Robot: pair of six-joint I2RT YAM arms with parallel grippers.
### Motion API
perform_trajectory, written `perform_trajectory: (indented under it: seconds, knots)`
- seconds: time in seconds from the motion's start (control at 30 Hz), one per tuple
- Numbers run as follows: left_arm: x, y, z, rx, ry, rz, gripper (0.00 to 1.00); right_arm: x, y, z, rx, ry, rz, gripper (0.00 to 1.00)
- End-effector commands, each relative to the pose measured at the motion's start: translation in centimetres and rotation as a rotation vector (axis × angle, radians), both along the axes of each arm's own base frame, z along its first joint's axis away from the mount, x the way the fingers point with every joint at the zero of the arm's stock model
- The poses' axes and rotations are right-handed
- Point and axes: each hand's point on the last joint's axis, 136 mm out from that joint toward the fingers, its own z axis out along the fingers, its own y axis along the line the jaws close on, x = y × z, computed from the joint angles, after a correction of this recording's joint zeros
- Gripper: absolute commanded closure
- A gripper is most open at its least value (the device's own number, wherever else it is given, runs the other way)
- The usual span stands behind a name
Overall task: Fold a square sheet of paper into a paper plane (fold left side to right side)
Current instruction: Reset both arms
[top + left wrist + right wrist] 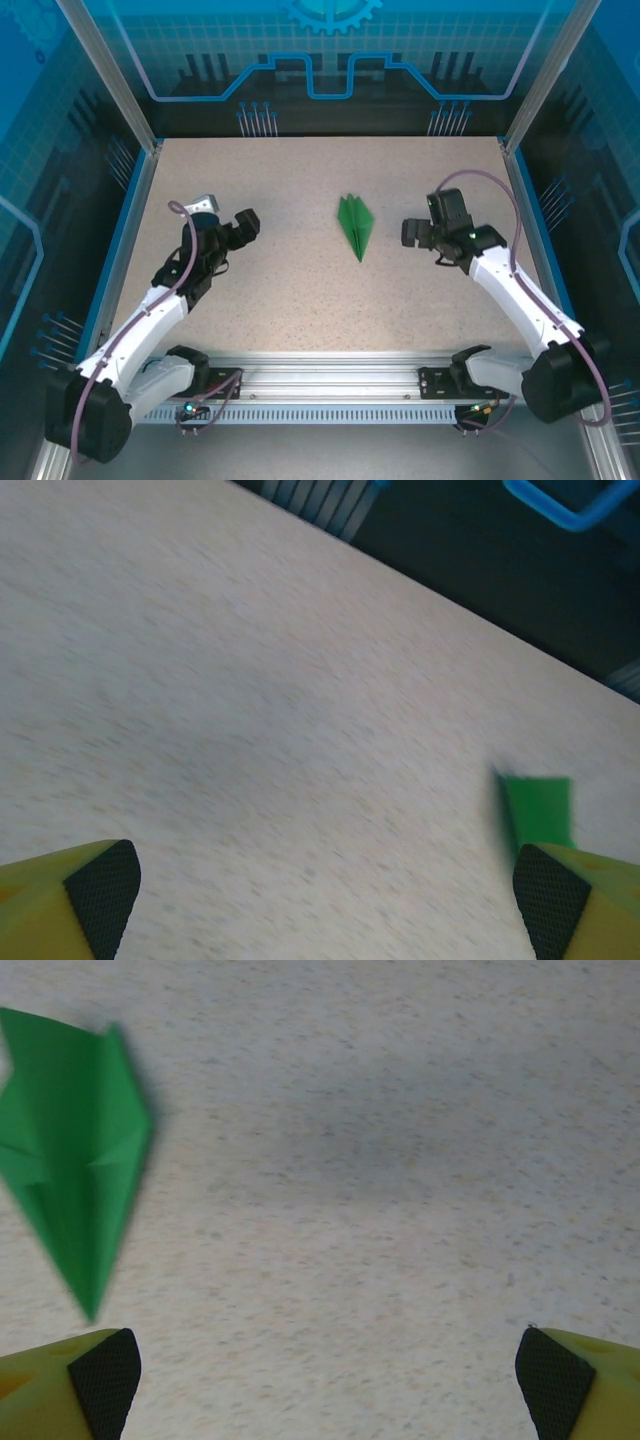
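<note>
The green paper plane (355,224) lies flat in the middle of the table, a slim creased dart with its point toward the near edge. My left gripper (238,226) hovers well to its left, jaws wide apart with nothing between them. In the left wrist view a corner of the green paper (537,808) shows above the right fingertip (548,900). To the right of the plane my right gripper (416,232) stands open and empty. The right wrist view has the plane (75,1155) at the upper left, clear of the left fingertip (103,1378).
The speckled beige tabletop (300,300) is bounded by blue side rails and metal frame posts (140,110). A dark back wall panel (320,110) closes the far side. The rail holding both arm bases (330,385) runs along the near edge.
</note>
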Motion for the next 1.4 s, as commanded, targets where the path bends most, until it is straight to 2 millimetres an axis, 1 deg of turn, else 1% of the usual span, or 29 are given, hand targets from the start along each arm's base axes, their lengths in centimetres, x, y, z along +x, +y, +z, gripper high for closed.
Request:
perform_trajectory:
  seconds: [0.0,0.07,0.13,0.23,0.3,0.4,0.47,0.53,0.6,0.7,0.77,0.8,0.83,0.9,0.93,0.97,1.0,1.1,1.23,1.3,1.37]
  knots:
    - [-0.5,5.2,0.8,0.195,-0.083,0.229,0.01,2.4,-1.5,0.4,-0.107,-0.216,0.033,0.0]
    - [-1.1,6.5,0.0,0.266,-0.066,0.274,0.01,2.6,-2.9,-1.2,-0.133,-0.229,0.007,0.0]
    - [-1.4,7.3,-0.9,0.345,-0.048,0.287,0.01,2.9,-4.2,-2.8,-0.118,-0.232,-0.029,0.0]
    - [-1.0,7.6,-2.8,0.414,-0.014,0.26,0.01,3.7,-4.7,-4.5,-0.092,-0.298,-0.02,0.0]
    - [-0.4,7.5,-4.0,0.445,0.007,0.231,0.01,4.2,-4.6,-4.9,-0.077,-0.349,-0.004,0.0]
    - [1.0,6.6,-5.5,0.475,0.004,0.148,0.01,5.2,-3.7,-4.5,-0.08,-0.407,0.073,0.0]
    - [1.8,5.8,-6.4,0.462,-0.014,0.079,0.01,5.6,-3.5,-4.1,-0.07,-0.452,0.094,0.0]
    - [2.7,5.0,-7.0,0.457,-0.047,0.015,0.01,6.1,-3.4,-3.9,-0.055,-0.491,0.117,0.0]
    - [3.5,4.0,-7.0,0.464,-0.076,-0.062,0.01,6.5,-3.0,-3.8,-0.067,-0.509,0.151,0.0]
    - [4.5,2.5,-7.1,0.461,-0.122,-0.168,0.01,7.0,-3.2,-5.0,-0.06,-0.516,0.152,0.0]
    - [5.1,1.8,-8.0,0.449,-0.126,-0.236,0.01,7.4,-3.1,-5.9,-0.052,-0.521,0.159,0.0]
    - [5.4,1.9,-8.3,0.443,-0.137,-0.239,0.01,7.6,-3.0,-6.1,-0.062,-0.529,0.164,0.0]
    - [5.4,2.4,-8.6,0.418,-0.125,-0.228,0.01,7.6,-3.0,-6.5,-0.049,-0.492,0.163,0.0]
    - [5.2,2.4,-8.9,0.38,-0.153,-0.257,0.01,7.9,-3.5,-6.6,-0.046,-0.477,0.141,0.0]
    - [5.3,2.3,-9.5,0.371,-0.14,-0.27,0.01,8.1,-3.4,-6.5,-0.045,-0.479,0.149,0.0]
    - [5.7,2.1,-9.6,0.373,-0.147,-0.287,0.01,8.1,-3.3,-6.6,-0.044,-0.47,0.15,0.0]
    - [5.9,2.0,-9.8,0.358,-0.118,-0.307,0.01,8.1,-3.4,-6.5,-0.045,-0.477,0.149,0.0]
    - [6.5,3.7,-9.9,0.316,-0.082,-0.236,0.01,8.1,-3.4,-6.5,-0.046,-0.473,0.148,0.0]
    - [6.5,3.8,-10.0,0.32,-0.08,-0.233,0.01,8.2,-3.0,-6.6,-0.066,-0.466,0.16,0.0]
    - [6.5,3.8,-10.0,0.32,-0.079,-0.232,0.01,8.3,-2.3,-6.6,-0.069,-0.459,0.194,0.0]
    - [6.5,3.8,-10.0,0.32,-0.08,-0.233,0.01,8.3,-2.3,-6.6,-0.064,-0.457,0.198,0.0]
